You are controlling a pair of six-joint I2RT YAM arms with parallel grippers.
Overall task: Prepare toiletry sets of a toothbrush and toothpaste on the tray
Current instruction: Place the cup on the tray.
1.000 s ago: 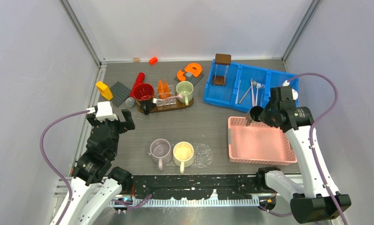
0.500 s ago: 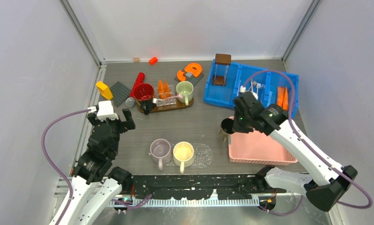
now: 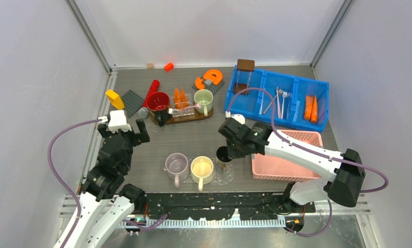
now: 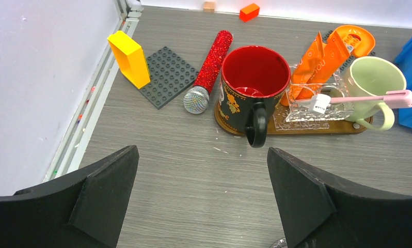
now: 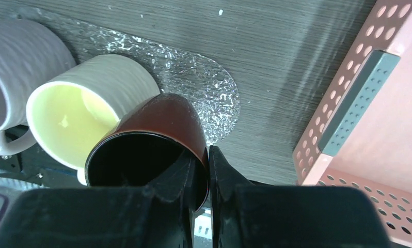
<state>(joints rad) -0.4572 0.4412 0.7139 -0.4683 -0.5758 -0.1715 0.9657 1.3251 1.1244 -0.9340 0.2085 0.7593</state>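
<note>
Grey table: right gripper pinches brown cup rim; left gripper gaping, empty, pink toothbrush well ahead.

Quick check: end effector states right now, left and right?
Left end effector: open, holding nothing.
Right end effector: closed on the rim of the dark brown cup.

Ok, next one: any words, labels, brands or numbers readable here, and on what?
Nothing reads with certainty.
Orange tapered toothpaste tube: pale lettering along its side, perhaps "OU", too blurred to confirm.
White tag on the pale pink toothbrush: tiny dark print, unreadable.
Black mug with red inside: yellow-orange picture, no legible words.
Dark brown mug in the right claw: no text shows.
</note>
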